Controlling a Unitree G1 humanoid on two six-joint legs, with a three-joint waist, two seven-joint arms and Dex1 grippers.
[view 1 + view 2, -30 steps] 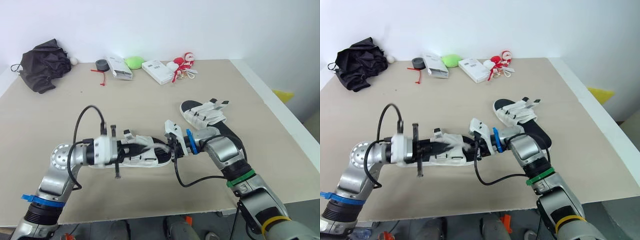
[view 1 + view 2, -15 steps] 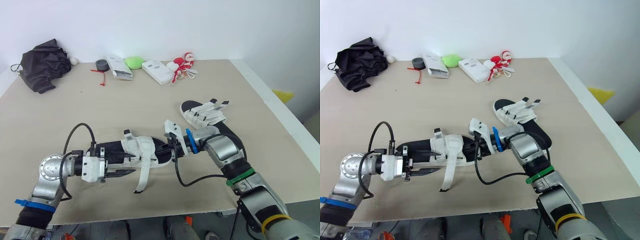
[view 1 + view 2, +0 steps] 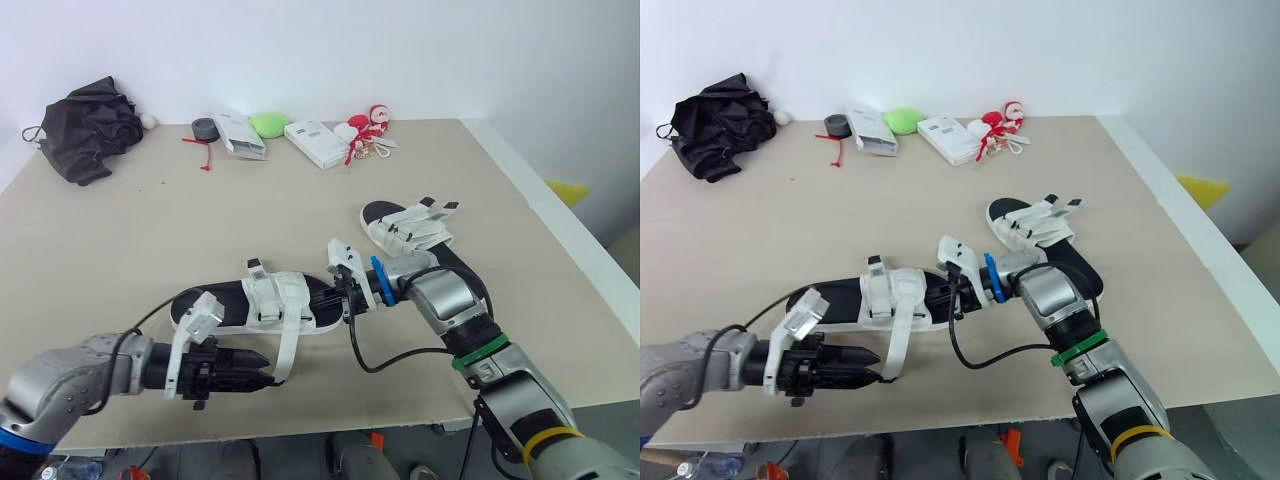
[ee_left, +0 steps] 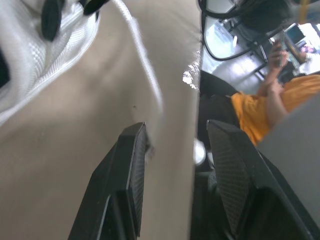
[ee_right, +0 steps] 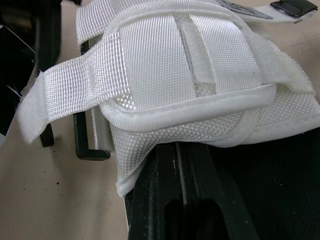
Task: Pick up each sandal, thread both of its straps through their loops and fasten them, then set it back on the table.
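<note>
A beige rectangular table (image 3: 300, 205) seen from above; near its front edge lies a black-soled sandal with white woven straps (image 3: 262, 300), lengthways across the table. The right gripper (image 3: 338, 297) is clenched on this sandal's right-hand end; in the right wrist view its black fingers (image 5: 175, 195) sit close together under the white upper. One long, unfastened white strap (image 3: 284, 345) hangs loose from the sandal's middle toward the table's front edge. The left gripper (image 3: 870, 366) hovers low at the front edge, pointing at the strap's free end; its jaws are released, with a clear gap between the two black fingers (image 4: 131, 165), and the strap's tip lies just beside one finger; whether it touches cannot be told.

A second black-soled sandal with white straps (image 3: 405, 232) rests further back on the right, partly behind the right arm, its straps sticking up loose.

Along the far edge: a crumpled black fabric bag (image 3: 85, 125), a grey tape roll (image 3: 205, 128), two white boxes (image 3: 238, 135), a green rounded object (image 3: 268, 124) and a red and white plush toy (image 3: 365, 128).

Beyond the table edge, the left wrist view shows a person in an orange top (image 4: 260, 107).
</note>
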